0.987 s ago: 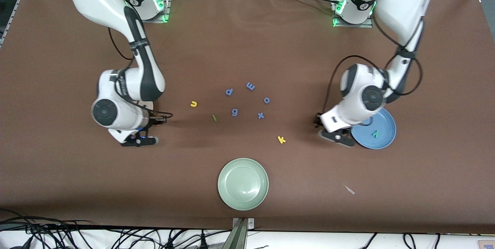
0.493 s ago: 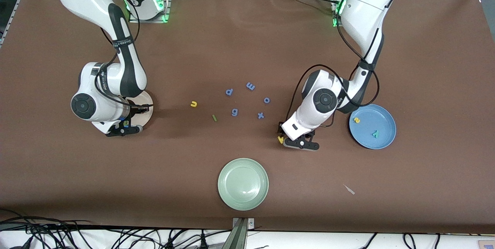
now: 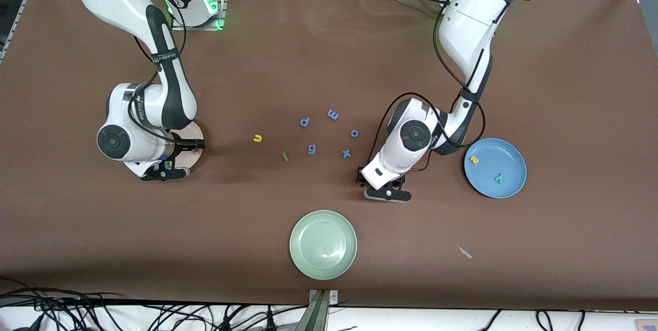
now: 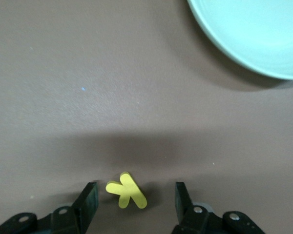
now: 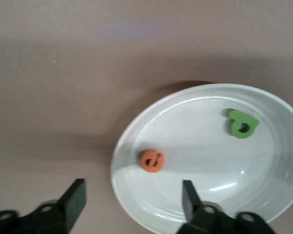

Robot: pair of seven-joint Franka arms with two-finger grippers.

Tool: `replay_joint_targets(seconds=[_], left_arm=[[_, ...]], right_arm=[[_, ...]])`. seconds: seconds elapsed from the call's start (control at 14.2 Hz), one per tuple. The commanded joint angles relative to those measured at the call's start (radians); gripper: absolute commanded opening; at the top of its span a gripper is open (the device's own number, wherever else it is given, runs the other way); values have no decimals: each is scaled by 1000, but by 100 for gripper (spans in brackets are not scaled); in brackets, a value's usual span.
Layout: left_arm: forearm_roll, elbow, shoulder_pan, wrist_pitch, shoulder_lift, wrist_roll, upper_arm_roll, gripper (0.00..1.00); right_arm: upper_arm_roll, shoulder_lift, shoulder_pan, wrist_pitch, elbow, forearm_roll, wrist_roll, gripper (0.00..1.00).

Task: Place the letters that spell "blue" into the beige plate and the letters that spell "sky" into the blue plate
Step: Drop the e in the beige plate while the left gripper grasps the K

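The left claw (image 4: 133,202) hangs low over the brown desk (image 3: 329,63), its two fingers spread wide with the yellow "k" (image 4: 126,190) lying flat on the desk between them, touched by neither. In the front view this claw (image 3: 383,187) sits between the pale green plate (image 3: 323,244), which is the thing nearest the front camera, and the blue plate (image 3: 495,167) toward the left arm's end. The blue plate holds the yellow "s" (image 3: 474,159) and the teal "y" (image 3: 498,178).

Farther from the camera, mid-desk, lie the thin green "l" (image 3: 284,156) and yellow "u" (image 3: 257,138), beside five periwinkle-blue letters (image 3: 311,149).

Toward the right arm's end, the right claw (image 5: 133,200) hovers over the beige plate (image 5: 263,204), fingers wide apart and holding nothing. In that plate rest the orange "e" (image 5: 152,160) and the dark green "b" (image 5: 241,124), well apart from each other.
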Motion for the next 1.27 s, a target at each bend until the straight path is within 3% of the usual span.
replay_joint_targets(seconds=[0.0, 0.14, 0.35, 0.49, 0.85, 1.2], left_arm=[[-17, 10, -20, 8, 15, -3, 19, 72], [-17, 10, -20, 8, 15, 8, 19, 68], [-14, 5, -20, 8, 15, 14, 21, 19], [-14, 4, -20, 8, 16, 14, 21, 0], [-10, -10, -1, -15, -32, 40, 35, 0], [-11, -319, 288, -118, -316, 456, 1, 0]], right_arm=[[2, -7, 51, -9, 10, 23, 122, 100], [8, -6, 86, 19, 9, 82, 232, 100], [8, -7, 152, 85, -16, 107, 383, 100], [8, -12, 200, 146, -55, 109, 460, 100], [8, -41, 316, 358, -209, 109, 598, 100], [26, -38, 337, 386, -233, 110, 644, 100]])
